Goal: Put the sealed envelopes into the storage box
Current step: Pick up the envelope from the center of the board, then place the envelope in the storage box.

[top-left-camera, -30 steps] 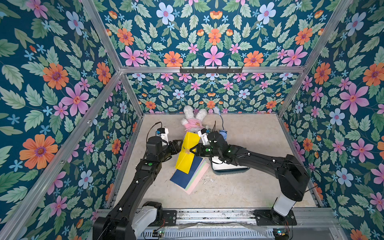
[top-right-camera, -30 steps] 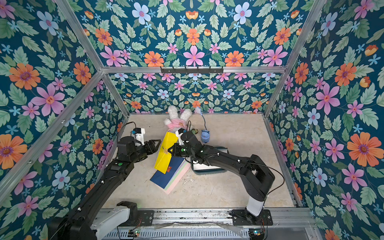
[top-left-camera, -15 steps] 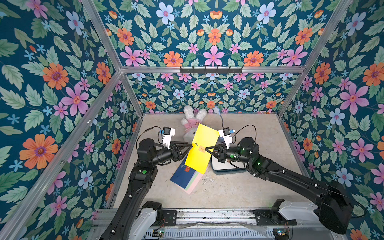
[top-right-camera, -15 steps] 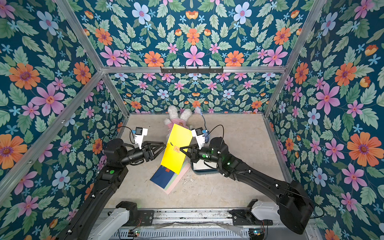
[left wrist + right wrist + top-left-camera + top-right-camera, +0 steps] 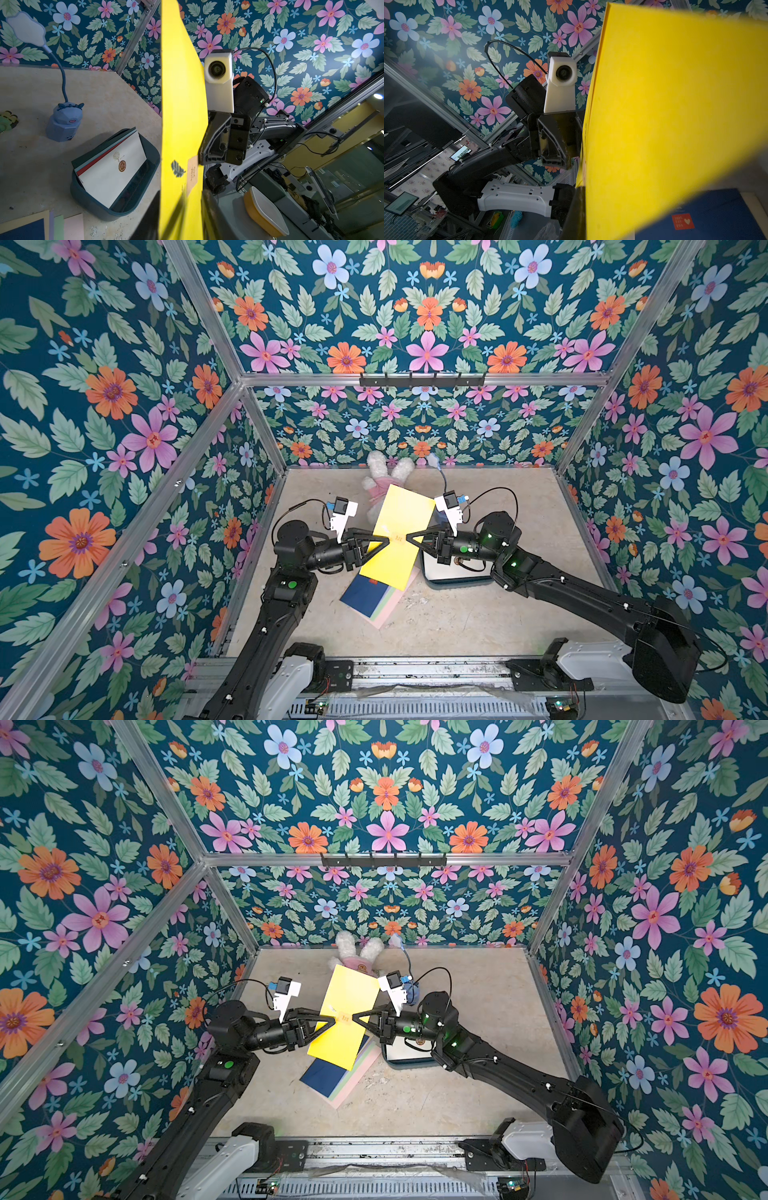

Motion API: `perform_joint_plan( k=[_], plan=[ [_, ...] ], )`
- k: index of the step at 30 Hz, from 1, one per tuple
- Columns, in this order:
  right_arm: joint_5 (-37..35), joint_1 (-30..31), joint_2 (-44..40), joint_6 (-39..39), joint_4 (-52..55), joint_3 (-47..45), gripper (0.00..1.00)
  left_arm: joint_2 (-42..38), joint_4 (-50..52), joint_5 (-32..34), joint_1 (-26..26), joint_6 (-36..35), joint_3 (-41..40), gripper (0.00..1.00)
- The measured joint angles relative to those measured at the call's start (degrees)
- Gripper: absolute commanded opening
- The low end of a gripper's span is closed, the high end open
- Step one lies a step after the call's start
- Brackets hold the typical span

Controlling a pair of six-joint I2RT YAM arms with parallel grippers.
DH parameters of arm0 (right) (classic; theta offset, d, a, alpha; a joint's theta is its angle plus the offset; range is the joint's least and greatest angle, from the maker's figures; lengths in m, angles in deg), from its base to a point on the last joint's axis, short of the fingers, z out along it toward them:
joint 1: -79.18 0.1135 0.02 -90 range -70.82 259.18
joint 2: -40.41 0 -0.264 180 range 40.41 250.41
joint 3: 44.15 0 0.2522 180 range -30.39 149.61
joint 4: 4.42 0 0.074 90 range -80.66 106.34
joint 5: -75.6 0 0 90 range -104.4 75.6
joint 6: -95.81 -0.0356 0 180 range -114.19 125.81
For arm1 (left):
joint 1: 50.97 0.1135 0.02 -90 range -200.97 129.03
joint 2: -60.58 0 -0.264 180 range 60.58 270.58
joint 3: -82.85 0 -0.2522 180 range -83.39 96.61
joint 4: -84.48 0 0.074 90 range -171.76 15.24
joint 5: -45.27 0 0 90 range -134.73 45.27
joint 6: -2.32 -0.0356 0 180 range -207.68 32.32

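Observation:
A yellow envelope (image 5: 399,526) (image 5: 345,1011) hangs tilted in the air above the table, held by my right gripper. My left gripper (image 5: 386,541) (image 5: 332,1020) is closing on its left edge, and in the left wrist view the yellow envelope (image 5: 180,104) runs between my dark fingers (image 5: 149,218). My right gripper (image 5: 408,537) (image 5: 354,1017) is shut on the opposite edge, near a small seal sticker (image 5: 192,172). The storage box (image 5: 457,583) (image 5: 104,214) stands under the right wrist and holds a white envelope (image 5: 112,172) over red and dark ones. A navy envelope (image 5: 365,593) (image 5: 716,214) tops a loose stack on the table.
A white plush bunny (image 5: 384,479) (image 5: 357,952) lies by the back wall. A small light-blue lamp toy (image 5: 62,122) (image 5: 411,992) stands just behind the box. A green toy (image 5: 6,122) shows at the edge of the left wrist view. Flowered walls close in three sides.
The right gripper lifted the yellow envelope off the stack and drew it to the right. The left gripper's jaws, open half a second ago, are closing on its other edge.

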Motion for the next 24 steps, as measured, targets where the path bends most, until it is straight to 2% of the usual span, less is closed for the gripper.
perform_joint_plan(
  k=[4,5,7,8,10,14,16,22,23,24],
  plan=[
    [0.6,-0.3,0.1,0.0,-0.8,0.0,0.00,0.4,0.1,-0.7,-0.2,0.0,1.2,0.00],
    [0.7,-0.5,0.2,0.0,-0.9,0.0,0.00,0.6,0.7,-0.6,-0.2,-0.6,1.8,0.00],
    [0.9,-0.8,0.2,0.0,-0.7,0.3,0.26,1.4,2.8,-0.2,-0.3,-2.1,3.0,0.00],
    [1.0,-1.2,0.2,0.0,-0.5,0.5,0.35,1.9,3.8,0.0,-0.3,-3.1,3.7,0.00],
    [1.8,-2.8,-0.2,0.2,0.4,0.4,0.41,3.3,6.8,1.3,-0.3,-5.7,5.5,0.00],
    [0.3,-10.5,-3.3,0.4,1.5,-3.9,0.44,8.4,15.9,7.4,-2.4,-14.8,12.4,0.00],
    [-1.4,-15.6,-5.3,0.4,2.8,-6.9,0.43,12.5,21.1,11.7,-6.1,-20.4,16.7,0.00],
    [-14.6,-31.8,-11.8,0.5,13.2,-13.2,0.42,30.3,35.8,25.1,-21.9,-38.2,32.4,0.00],
    [-17.8,-34.8,-7.4,0.4,15.3,-14.3,0.42,33.8,38.4,26.3,-23.3,-41.1,35.8,0.00],
    [-20.1,-37.8,-13.9,0.4,16.9,-15.5,0.42,37.8,41.2,27.2,-24.4,-44.2,39.7,0.00]
  ],
)
